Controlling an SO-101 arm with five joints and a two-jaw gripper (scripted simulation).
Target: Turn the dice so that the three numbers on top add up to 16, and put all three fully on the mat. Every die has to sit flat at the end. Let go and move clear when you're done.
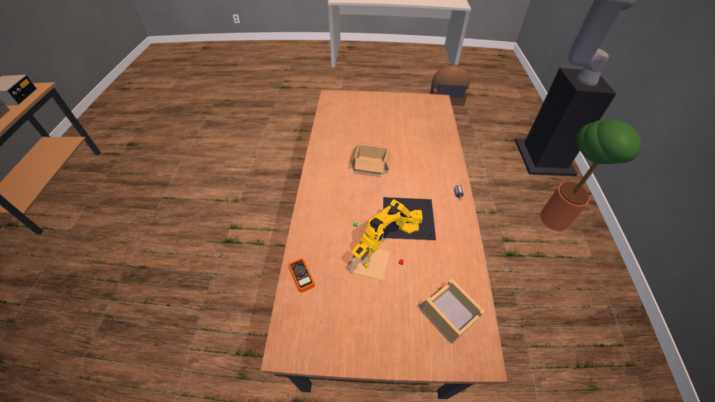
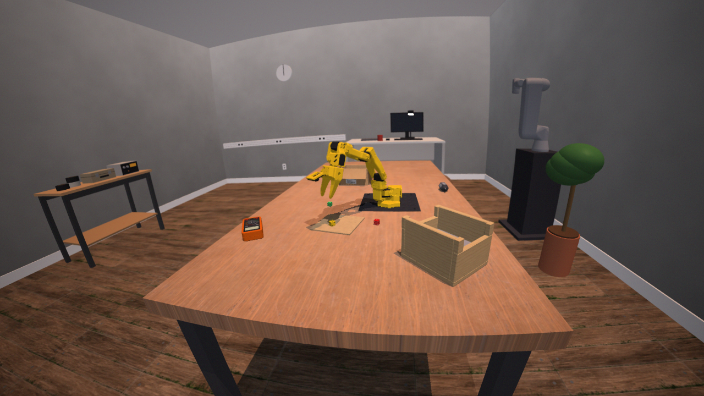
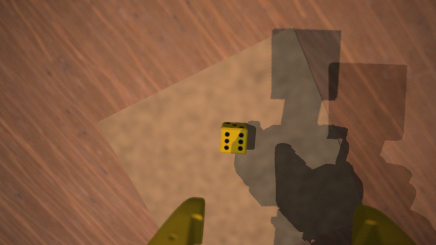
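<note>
Going left to right from the top view, can spot the green die [image 1: 355,224] [image 2: 329,203] off the mat [image 1: 378,264] [image 2: 348,226] [image 3: 177,119], past its upper left corner, toward the table's left edge [image 1: 298,185]. Next, got the gripper [image 1: 368,244] [image 2: 326,196] [image 3: 280,202] hovering, part open with nothing in it. Below, see the yellow die [image 1: 366,264] [image 2: 331,223] [image 3: 234,140] flat on the mat, nearer its left edge, six up. Then find the red die [image 1: 401,262] [image 2: 376,221] bare on the table, beyond the mat's right edge. Can't read pips on red or green. Probably light, hard and a bit slick, so would pinch low across two opposite side faces, square on; grabbing corners could spin or flick one. No need to squeeze hard. Would leave that six alone and aim for ten from the other two.
</note>
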